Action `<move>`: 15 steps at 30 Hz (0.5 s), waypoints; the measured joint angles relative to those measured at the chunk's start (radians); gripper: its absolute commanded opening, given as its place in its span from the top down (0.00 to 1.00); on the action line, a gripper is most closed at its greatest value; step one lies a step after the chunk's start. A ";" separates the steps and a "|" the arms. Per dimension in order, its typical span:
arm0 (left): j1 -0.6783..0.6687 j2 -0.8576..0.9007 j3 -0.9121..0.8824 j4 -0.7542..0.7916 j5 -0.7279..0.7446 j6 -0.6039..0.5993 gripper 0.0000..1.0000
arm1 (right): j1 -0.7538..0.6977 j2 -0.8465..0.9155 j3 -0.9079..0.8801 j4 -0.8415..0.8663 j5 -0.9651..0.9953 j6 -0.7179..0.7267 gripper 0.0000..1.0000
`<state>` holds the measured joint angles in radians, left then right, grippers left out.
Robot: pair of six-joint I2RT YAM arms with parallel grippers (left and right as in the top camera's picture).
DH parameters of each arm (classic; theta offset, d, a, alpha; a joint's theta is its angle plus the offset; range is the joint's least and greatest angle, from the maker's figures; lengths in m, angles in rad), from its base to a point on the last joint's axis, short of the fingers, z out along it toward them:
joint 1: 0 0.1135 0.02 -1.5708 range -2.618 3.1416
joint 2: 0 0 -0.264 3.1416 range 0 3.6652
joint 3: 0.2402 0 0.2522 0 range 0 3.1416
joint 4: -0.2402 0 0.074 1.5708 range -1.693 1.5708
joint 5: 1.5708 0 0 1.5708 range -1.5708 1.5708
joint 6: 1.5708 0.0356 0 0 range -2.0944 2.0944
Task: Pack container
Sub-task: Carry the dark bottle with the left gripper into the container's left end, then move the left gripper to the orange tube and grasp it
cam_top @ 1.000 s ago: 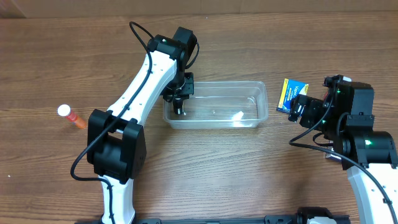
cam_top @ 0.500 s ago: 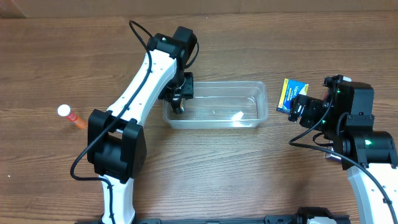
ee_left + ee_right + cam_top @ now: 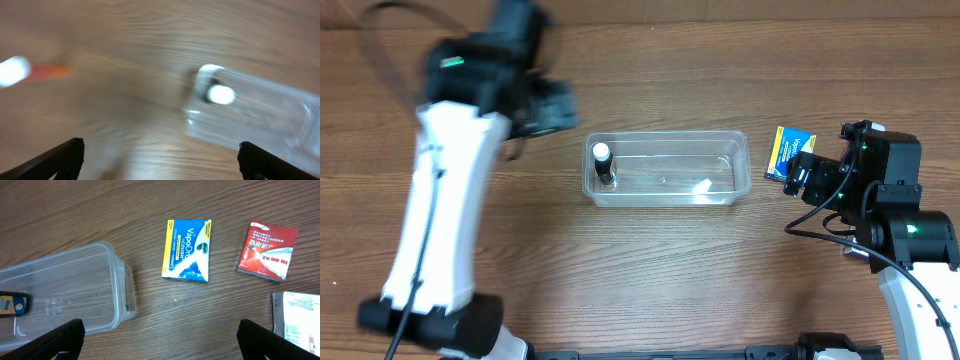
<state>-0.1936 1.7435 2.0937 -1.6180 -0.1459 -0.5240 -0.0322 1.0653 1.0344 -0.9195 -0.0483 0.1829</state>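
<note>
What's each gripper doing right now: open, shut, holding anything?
Left gripper: open, holding nothing.
Right gripper: open, holding nothing.

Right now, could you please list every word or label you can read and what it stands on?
"VapoDrops" and "COUGH": blue-and-yellow box.
Red packet: white print too small.
White packet: fine print unreadable.
Bottle in the container: label too small.
Left wrist view: blurred, nothing legible.

Overhead top-down, wrists low, container (image 3: 670, 160) apparently shared
</note>
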 measured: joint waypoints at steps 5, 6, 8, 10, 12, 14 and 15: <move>0.173 -0.057 0.000 -0.069 -0.079 -0.072 0.00 | 0.000 0.000 0.000 0.000 0.000 0.000 0.00; 0.202 -0.057 -0.006 -0.068 -0.085 -0.078 0.00 | 0.000 0.000 0.000 0.000 0.000 0.000 0.00; 0.251 -0.057 -0.031 -0.060 -0.094 -0.084 0.00 | 0.000 0.000 0.000 0.000 0.000 0.000 0.00; 0.302 -0.057 -0.073 -0.035 -0.098 -0.084 0.00 | 0.000 0.000 0.000 0.000 0.000 0.000 0.00; 0.357 -0.057 -0.134 0.006 -0.099 -0.084 0.00 | 0.000 0.000 0.000 0.000 0.000 -0.001 0.00; 0.402 -0.057 -0.196 0.046 -0.098 -0.083 0.00 | 0.000 0.000 0.000 0.000 0.000 0.000 0.00; 0.426 -0.056 -0.232 0.070 -0.098 -0.079 0.00 | 0.000 0.000 0.000 0.000 -0.001 0.000 0.00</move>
<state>0.2329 1.6871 1.8614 -1.5478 -0.2436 -0.6029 -0.0322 1.0653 1.0344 -0.9192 -0.0490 0.1829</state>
